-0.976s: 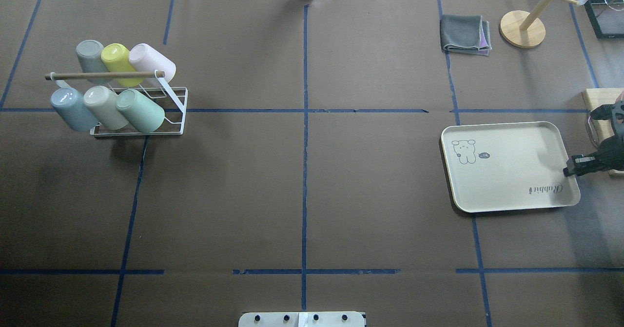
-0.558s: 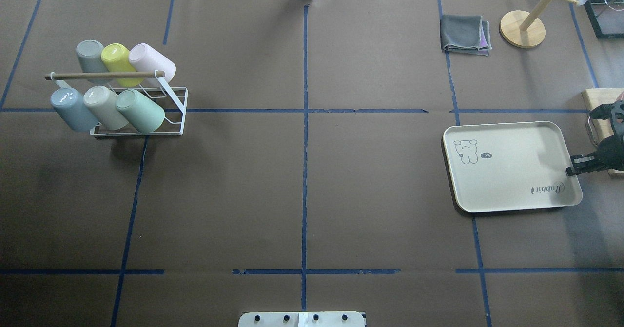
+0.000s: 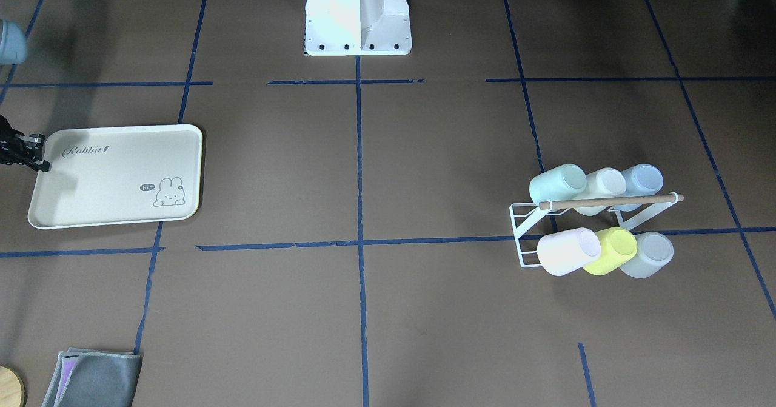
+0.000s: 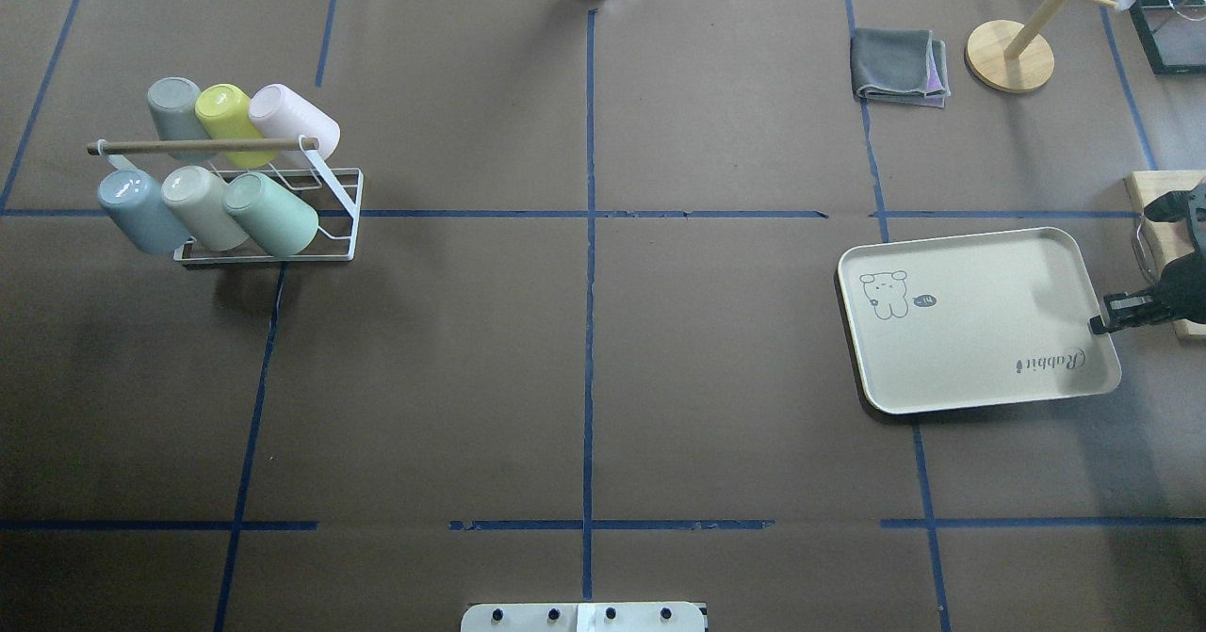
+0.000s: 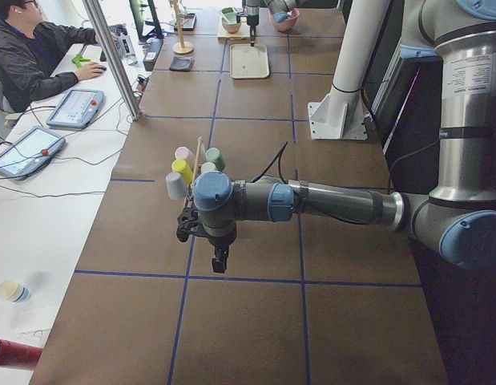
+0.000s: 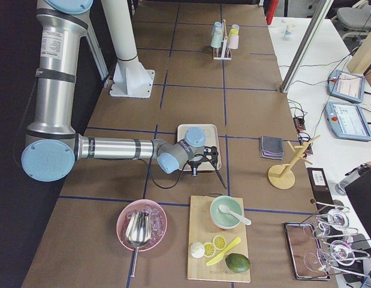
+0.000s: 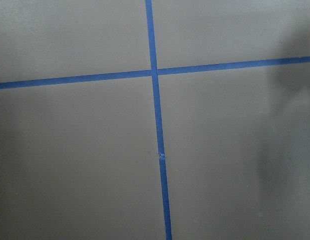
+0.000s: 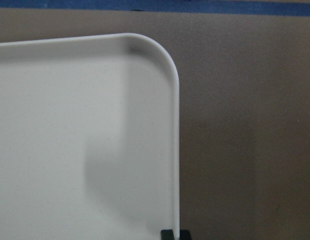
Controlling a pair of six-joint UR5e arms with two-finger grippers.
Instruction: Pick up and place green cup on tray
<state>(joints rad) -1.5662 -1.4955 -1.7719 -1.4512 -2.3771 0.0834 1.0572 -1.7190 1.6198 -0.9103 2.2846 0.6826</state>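
While the right hand pinches the tray by its nearest rim and the green cup sits on a rack far off, a slipping pinch could leave the tray skewed.

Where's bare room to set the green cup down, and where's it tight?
The tray is bare; only the right tool sits at its rim near the lettering. The table between rack and tray is open. Crowded: the rack, green cup packed among five others.

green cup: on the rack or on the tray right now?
On the rack. The green cup sits tilted on a peg in the rack's row nearer the robot, at that row's end. The tray holds nothing.
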